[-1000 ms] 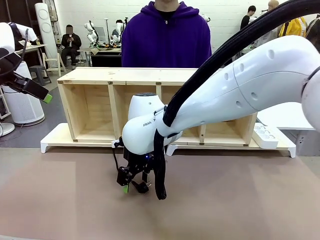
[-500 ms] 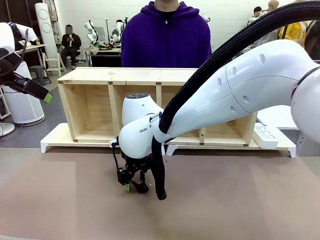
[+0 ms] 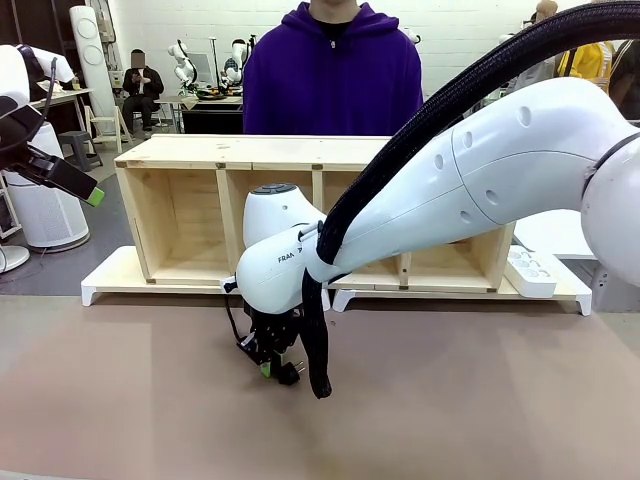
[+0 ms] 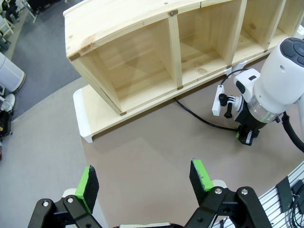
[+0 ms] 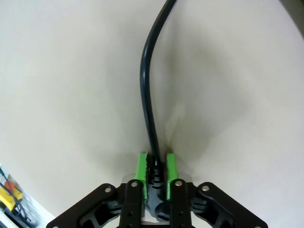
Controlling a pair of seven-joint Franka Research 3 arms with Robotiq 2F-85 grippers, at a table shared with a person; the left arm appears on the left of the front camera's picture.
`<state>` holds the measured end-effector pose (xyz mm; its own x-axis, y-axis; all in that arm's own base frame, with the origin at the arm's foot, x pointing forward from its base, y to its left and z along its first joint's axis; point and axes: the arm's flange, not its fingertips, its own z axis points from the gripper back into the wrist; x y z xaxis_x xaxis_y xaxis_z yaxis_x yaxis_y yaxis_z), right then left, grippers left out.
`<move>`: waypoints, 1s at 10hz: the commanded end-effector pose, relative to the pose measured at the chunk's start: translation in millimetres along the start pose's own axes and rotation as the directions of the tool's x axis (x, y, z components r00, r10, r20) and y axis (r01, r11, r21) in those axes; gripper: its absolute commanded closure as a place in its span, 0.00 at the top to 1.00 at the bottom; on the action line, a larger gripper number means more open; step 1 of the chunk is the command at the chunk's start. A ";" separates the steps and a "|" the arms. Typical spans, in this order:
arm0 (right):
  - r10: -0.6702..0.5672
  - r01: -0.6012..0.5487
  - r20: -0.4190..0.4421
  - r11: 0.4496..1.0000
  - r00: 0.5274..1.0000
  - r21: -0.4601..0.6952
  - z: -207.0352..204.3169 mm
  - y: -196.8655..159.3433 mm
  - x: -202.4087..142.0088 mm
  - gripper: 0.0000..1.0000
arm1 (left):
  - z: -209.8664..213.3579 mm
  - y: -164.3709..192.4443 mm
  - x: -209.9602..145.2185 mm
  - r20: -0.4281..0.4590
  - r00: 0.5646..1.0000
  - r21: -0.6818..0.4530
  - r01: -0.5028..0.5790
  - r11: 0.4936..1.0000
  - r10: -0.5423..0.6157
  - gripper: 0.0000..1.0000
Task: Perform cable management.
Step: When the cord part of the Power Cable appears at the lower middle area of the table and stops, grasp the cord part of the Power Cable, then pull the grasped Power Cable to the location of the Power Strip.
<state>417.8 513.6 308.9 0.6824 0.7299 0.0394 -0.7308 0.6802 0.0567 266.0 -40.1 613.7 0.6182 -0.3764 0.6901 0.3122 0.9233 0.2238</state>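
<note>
The thin black cable [image 4: 199,117] runs out from under the wooden shelf [image 4: 142,52] across the brown table to my right gripper [image 4: 246,137]. In the right wrist view my right gripper [image 5: 155,167] is shut on the cable's [image 5: 146,85] plug end, both green pads pressing on it just above the table. From the front, the right gripper [image 3: 272,365] sits low in front of the shelf's [image 3: 250,152] middle, with the cable [image 3: 230,318] looping down to it. My left gripper [image 4: 143,179] hangs open high over the table's left side, holding nothing, also seen at far left [image 3: 70,180].
A person in a purple hoodie [image 3: 332,75] stands behind the shelf. A white power strip [image 3: 530,272] lies on the shelf's base board at the right. The right arm's thick black hose [image 3: 318,350] dangles beside its gripper. Bare brown table [image 3: 480,400] spreads in front.
My right gripper's fingers have drawn together onto the cable's plug end, and its wrist has shifted slightly. The left arm has not moved.
</note>
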 end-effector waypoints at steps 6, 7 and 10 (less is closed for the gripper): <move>-0.012 0.012 -0.002 1.000 1.000 0.000 0.1 0.0 -0.1 0.04 | -1.5 0.4 1.8 0.011 1.000 0.003 -0.004 1.000 0.004 1.00; -0.012 0.012 -0.002 1.000 1.000 0.000 0.1 0.0 -0.1 0.04 | -1.5 0.4 1.8 0.011 1.000 0.003 -0.004 1.000 0.004 1.00; -0.012 0.012 -0.002 1.000 1.000 0.000 0.1 0.0 -0.1 0.04 | -1.5 0.4 1.8 0.011 1.000 0.003 -0.004 1.000 0.004 1.00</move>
<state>418.1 513.4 308.9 0.6913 0.7216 0.0371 -0.7224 0.6891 0.0572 266.0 -40.1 613.7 0.6182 -0.3764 0.6901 0.3122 0.9233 0.2238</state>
